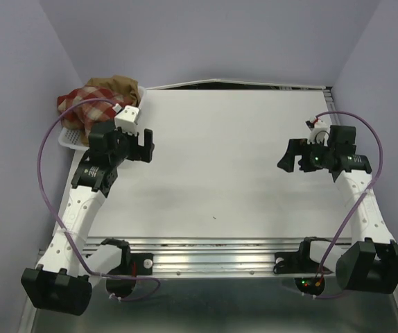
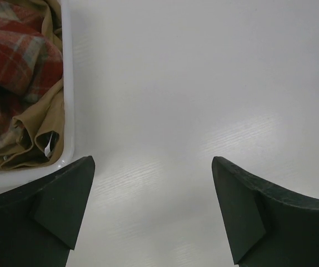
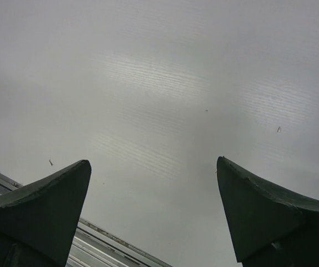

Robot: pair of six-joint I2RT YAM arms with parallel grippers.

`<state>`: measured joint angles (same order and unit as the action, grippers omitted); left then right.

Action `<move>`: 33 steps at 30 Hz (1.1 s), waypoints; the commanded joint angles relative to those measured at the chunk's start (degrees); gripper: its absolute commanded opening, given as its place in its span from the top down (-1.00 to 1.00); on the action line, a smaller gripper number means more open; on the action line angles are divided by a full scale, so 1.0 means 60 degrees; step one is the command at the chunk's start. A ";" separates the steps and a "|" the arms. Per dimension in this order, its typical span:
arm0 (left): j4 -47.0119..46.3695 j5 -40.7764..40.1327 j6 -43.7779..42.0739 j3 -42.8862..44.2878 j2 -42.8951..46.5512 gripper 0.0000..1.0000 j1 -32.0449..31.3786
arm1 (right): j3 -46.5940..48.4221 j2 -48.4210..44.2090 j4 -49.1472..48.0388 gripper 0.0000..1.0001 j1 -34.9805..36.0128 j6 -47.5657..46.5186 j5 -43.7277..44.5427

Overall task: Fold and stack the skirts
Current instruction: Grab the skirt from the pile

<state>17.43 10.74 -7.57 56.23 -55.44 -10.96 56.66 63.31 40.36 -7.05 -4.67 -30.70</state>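
Note:
Two skirts lie crumpled together in a white basket (image 1: 68,141) at the table's far left corner. The red-and-cream plaid skirt (image 1: 81,105) (image 2: 12,50) is bunched against the tan-brown skirt (image 1: 121,86) (image 2: 40,125), which wraps round its edge. My left gripper (image 1: 141,143) (image 2: 153,167) hovers just right of the basket, open, with only bare table between its fingers. My right gripper (image 1: 292,156) (image 3: 154,167) hangs open over the right side of the table, far from the skirts, holding nothing.
The white table (image 1: 213,159) spans the middle between both arms. A metal rail (image 1: 206,253) (image 3: 93,245) runs along its near edge. Lavender walls close in on the left, back and right. The basket's rim (image 2: 68,83) stands just left of my left fingers.

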 commanded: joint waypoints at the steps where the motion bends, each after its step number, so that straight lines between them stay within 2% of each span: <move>1: -0.0006 0.0330 0.0821 0.0953 -0.0646 -0.97 0.1033 | 0.0180 0.0171 -0.0325 -1.00 -0.0012 0.0104 0.0048; 3: 0.0550 0.1210 0.1114 0.2007 -0.1100 -0.97 0.1575 | 0.0282 0.0346 -0.0325 -1.00 -0.0012 0.0104 -0.0010; 6: 0.1283 0.0746 0.1525 0.3633 -0.2080 -0.97 0.2163 | 0.0414 0.0507 -0.0325 -1.00 -0.0012 0.0060 -0.0069; 9: 0.1358 0.0086 0.1847 0.5082 -0.2288 -0.97 0.2615 | 0.0546 0.0625 -0.0325 -1.00 -0.0012 0.0060 -0.0113; 12: 0.1444 0.0070 0.2257 0.5919 -0.2551 -0.97 0.3231 | 0.0648 0.0713 -0.0325 -1.00 -0.0012 0.0104 -0.0171; 14: 0.1940 0.0303 0.2666 0.6955 -0.3267 -0.97 0.3903 | 0.0751 0.0801 -0.0310 -1.00 -0.0012 0.0089 -0.0215; 17: 0.2527 0.0480 0.2756 0.7969 -0.4278 -0.97 0.4360 | 0.0780 0.0888 -0.0383 -1.00 -0.0012 0.0089 -0.0289; 24: 0.2706 0.0554 0.3254 0.8003 -0.5714 -0.97 0.5298 | 0.0795 0.1167 -0.0442 -1.00 -0.0012 0.0031 -0.0347; 33: 0.0611 0.0085 0.3005 0.6698 -0.6870 -0.97 0.5240 | 0.0532 0.1489 -0.0691 -1.00 -0.0012 -0.0086 -0.0611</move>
<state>29.21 12.29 10.98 97.01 -95.48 20.71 58.98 71.20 39.07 -7.05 -4.51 -32.86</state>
